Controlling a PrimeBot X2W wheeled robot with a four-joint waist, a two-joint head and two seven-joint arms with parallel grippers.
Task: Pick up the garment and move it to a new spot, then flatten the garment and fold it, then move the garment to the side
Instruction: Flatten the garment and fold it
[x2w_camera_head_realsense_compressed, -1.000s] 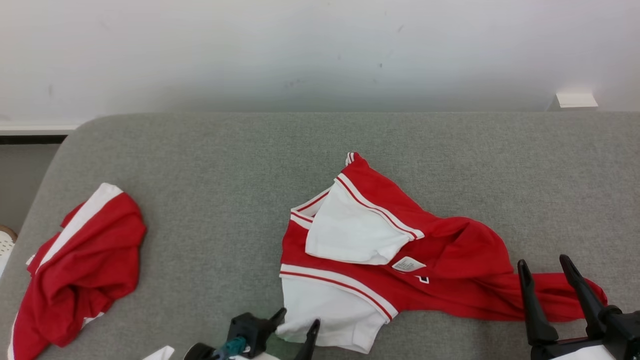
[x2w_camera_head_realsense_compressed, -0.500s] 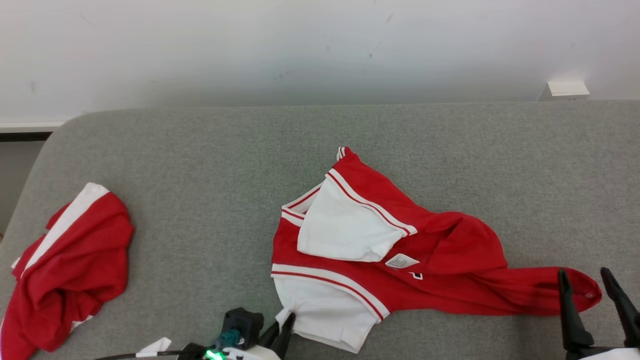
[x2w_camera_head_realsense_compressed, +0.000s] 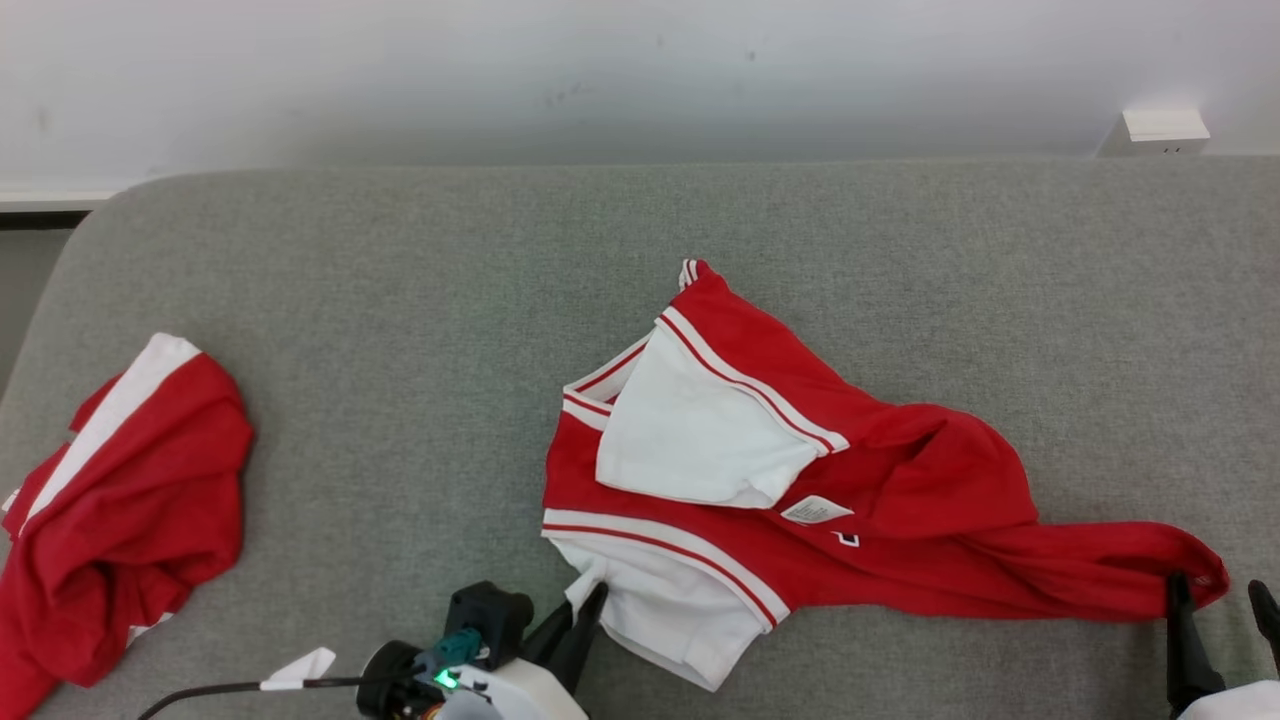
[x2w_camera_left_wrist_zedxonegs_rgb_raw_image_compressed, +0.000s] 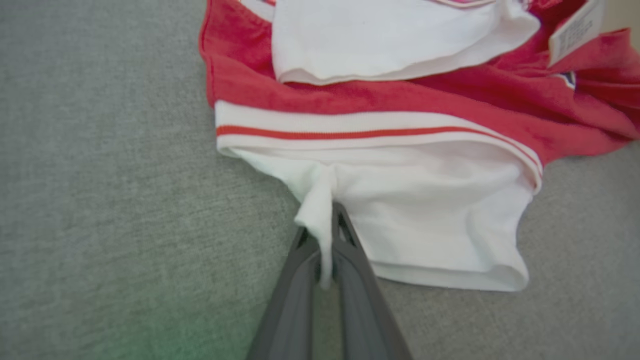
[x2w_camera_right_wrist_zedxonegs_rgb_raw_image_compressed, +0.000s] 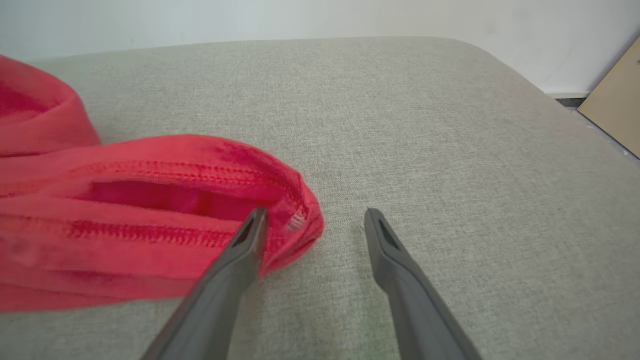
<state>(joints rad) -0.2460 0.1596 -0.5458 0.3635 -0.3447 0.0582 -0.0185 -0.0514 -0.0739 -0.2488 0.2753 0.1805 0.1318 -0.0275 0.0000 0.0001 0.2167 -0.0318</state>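
Red-and-white garment (x2w_camera_head_realsense_compressed: 880, 500) lies mid-bench (x2w_camera_head_realsense_compressed: 400, 300). The left pincer (x2w_camera_left_wrist_zedxonegs_rgb_raw_image_compressed: 322, 222), spread a second ago, now clenches its white hem corner. The right pincer (x2w_camera_right_wrist_zedxonegs_rgb_raw_image_compressed: 316, 216) gapes at the red end, likely about to grip it.

Grey fabric surface (x2w_camera_head_realsense_compressed: 400, 300), red-and-white garment (x2w_camera_head_realsense_compressed: 900, 500) crumpled at its middle, second red garment (x2w_camera_head_realsense_compressed: 130, 490) bunched at left edge

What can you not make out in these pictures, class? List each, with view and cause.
Print on label: too small in head view, blurred in left wrist view.
Second red garment: cut off by head view's left edge.
Central garment, underside: hidden by its own folds.
Right jaws: cut off by head view's bottom edge.
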